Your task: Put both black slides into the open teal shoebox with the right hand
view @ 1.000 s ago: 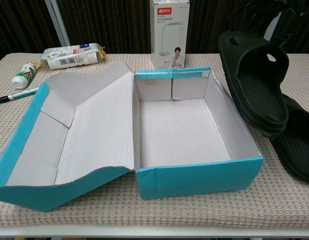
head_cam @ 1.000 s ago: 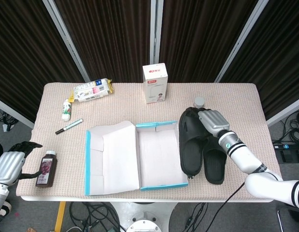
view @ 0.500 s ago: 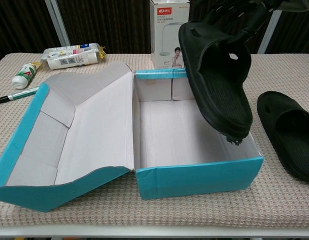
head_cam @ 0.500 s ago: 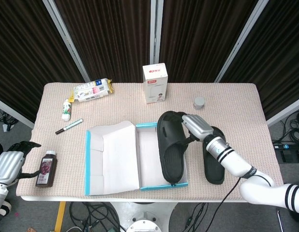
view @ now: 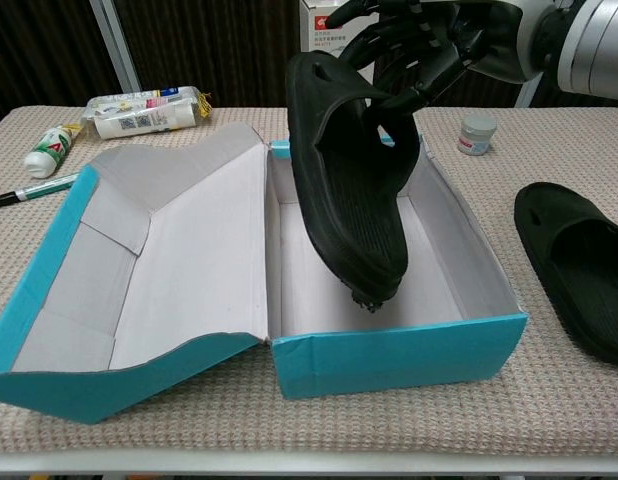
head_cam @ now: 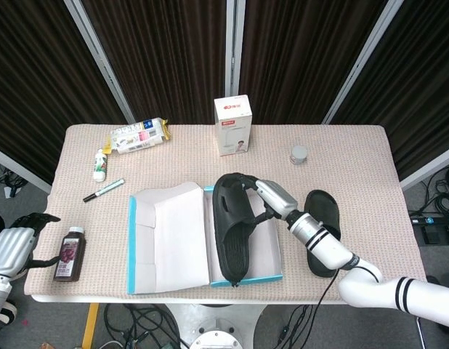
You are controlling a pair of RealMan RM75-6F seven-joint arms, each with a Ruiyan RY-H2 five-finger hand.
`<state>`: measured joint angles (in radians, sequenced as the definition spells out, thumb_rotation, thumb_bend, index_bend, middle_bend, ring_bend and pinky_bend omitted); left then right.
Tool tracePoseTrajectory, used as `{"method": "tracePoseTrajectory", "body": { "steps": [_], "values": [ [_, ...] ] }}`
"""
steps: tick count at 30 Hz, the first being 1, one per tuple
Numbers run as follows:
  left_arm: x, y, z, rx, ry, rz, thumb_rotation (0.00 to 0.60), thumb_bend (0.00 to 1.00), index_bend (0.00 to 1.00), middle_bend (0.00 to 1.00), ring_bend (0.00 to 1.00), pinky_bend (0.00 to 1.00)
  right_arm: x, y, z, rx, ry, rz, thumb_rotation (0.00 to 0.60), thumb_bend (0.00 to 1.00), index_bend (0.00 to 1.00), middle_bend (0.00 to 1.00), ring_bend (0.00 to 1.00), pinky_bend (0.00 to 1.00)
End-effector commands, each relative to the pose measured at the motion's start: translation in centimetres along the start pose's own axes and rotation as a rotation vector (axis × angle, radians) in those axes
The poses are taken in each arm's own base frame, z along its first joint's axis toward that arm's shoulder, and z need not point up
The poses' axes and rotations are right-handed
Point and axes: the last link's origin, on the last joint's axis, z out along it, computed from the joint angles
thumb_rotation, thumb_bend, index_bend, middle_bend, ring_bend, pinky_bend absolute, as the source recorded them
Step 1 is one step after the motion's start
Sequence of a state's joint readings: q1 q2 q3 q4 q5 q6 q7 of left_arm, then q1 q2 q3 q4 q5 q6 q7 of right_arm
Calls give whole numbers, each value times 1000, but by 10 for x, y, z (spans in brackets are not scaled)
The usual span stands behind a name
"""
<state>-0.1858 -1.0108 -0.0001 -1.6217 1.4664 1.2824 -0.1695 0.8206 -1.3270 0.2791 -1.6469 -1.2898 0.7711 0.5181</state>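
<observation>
Fingers of the right hand [view: 419, 45] grip the slide [view: 354, 190] by its strap; better lower it flat against the shoebox's [view: 389, 355] left wall, leaving room beside it.

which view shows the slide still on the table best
The head view: the second slide shows almost whole on the table right of the teal shoebox, only partly crossed by the right arm. The chest view cuts it off at the right edge.

Head view high, overhead; chest view low, close; shared teal shoebox [head_cam: 243, 273] [view: 399, 350].
</observation>
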Motion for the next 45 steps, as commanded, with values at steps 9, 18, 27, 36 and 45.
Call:
{"method": "tracePoseTrajectory", "body": {
  "steps": [9, 18, 27, 36, 45],
  "values": [
    [-1, -6, 2, 6, 14, -1, 600, 89, 268, 242, 159, 205, -19, 23, 16, -6, -12, 57, 600, 104, 144, 407, 148, 259],
    [-1, -8, 3, 4, 36, 11, 600, 90, 270, 242, 159, 205, -28, 28, 30, 4, -41, 93, 600, 98, 144, 407, 148, 259],
    [-1, -10, 5, 6, 46, 24, 600, 89, 271, 242, 159, 205, -40, 30, 42, 17, -66, 93, 600, 95, 144, 406, 148, 259],
    [-3, -15, 7, 14, 59, 56, 600, 89, 271, 242, 159, 206, -48, 31, 57, 27, -72, 78, 600, 95, 144, 406, 148, 259],
    [-6, -16, 11, 3, 71, 69, 600, 89, 271, 243, 159, 206, -56, 39, 61, 22, -80, 63, 600, 93, 144, 406, 148, 259]
  ]
}}
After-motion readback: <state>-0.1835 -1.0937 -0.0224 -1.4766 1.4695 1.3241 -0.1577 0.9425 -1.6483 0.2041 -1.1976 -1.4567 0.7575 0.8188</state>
